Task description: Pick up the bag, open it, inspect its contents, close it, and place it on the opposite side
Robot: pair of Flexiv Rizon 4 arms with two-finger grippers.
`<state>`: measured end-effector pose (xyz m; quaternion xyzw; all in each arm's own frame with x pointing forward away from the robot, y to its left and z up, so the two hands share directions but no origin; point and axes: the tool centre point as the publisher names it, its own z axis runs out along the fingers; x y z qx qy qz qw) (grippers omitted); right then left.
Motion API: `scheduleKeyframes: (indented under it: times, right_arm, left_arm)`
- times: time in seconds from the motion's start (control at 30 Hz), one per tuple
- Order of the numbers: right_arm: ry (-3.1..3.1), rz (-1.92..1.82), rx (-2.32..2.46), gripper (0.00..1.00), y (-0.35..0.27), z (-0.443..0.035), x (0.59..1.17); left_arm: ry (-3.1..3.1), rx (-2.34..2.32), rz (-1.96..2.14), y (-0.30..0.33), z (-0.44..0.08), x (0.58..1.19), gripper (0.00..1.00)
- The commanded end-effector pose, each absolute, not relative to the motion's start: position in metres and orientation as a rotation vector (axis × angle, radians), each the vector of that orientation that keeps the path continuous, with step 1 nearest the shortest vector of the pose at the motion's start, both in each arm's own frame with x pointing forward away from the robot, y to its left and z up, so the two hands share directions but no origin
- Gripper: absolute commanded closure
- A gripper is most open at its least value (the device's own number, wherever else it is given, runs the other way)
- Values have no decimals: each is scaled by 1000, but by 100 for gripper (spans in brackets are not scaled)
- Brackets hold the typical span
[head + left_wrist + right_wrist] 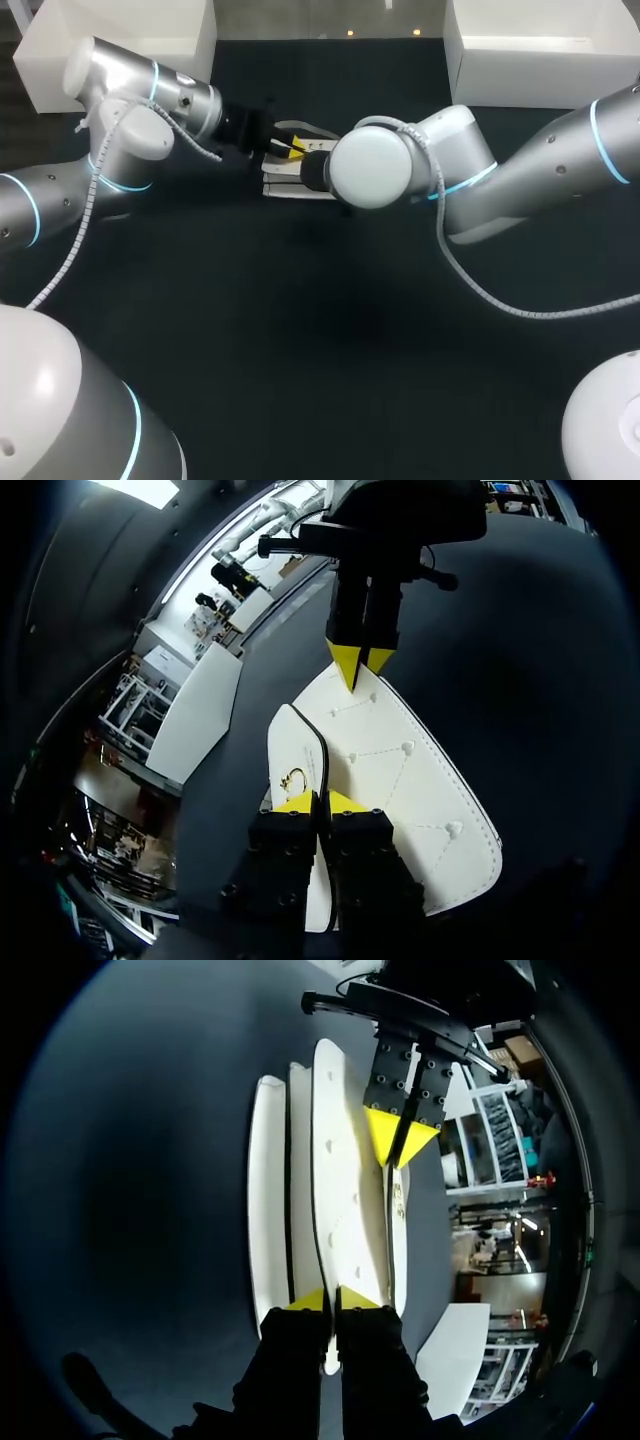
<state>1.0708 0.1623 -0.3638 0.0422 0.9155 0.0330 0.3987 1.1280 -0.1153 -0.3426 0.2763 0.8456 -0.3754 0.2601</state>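
A white quilted bag (400, 770) with a black-edged flap and a small gold clasp (294, 778) stands upright on the dark table; the head view shows it (285, 183) partly hidden under my right wrist. My left gripper (320, 802) is shut on the flap's edge at one end of the bag. At the opposite end my right gripper (330, 1300) is shut on the flap's thin edge. Each wrist view shows the other arm's yellow tips across the bag: the right gripper (360, 663) and the left gripper (400, 1140). In the head view the left gripper's tips (289, 146) show just above the bag.
Two white bins stand at the back of the table, one at the left (130, 45) and one at the right (540, 50). My two arms meet over the back middle; dark table surface (320, 330) stretches toward the front.
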Motion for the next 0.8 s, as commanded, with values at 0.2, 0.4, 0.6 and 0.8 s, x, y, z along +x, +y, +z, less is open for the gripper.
scheduleKeyframes:
  times: [0.2,0.4,0.6,0.8]
  right_arm:
    - [2313,83,109,100,161,-366,1070]
    - [2313,83,109,100,161,-366,1070]
    - [2313,90,107,70,162,-364,1068]
    - [2319,122,95,0,161,-350,1061]
  left_arm:
    - [2291,764,-1028,-116,-344,1126,100]
    - [2285,735,-1057,-114,-338,1124,2]
    - [2281,684,-1132,-106,-324,1120,0]
    - [2317,606,-1152,-97,-308,1116,0]
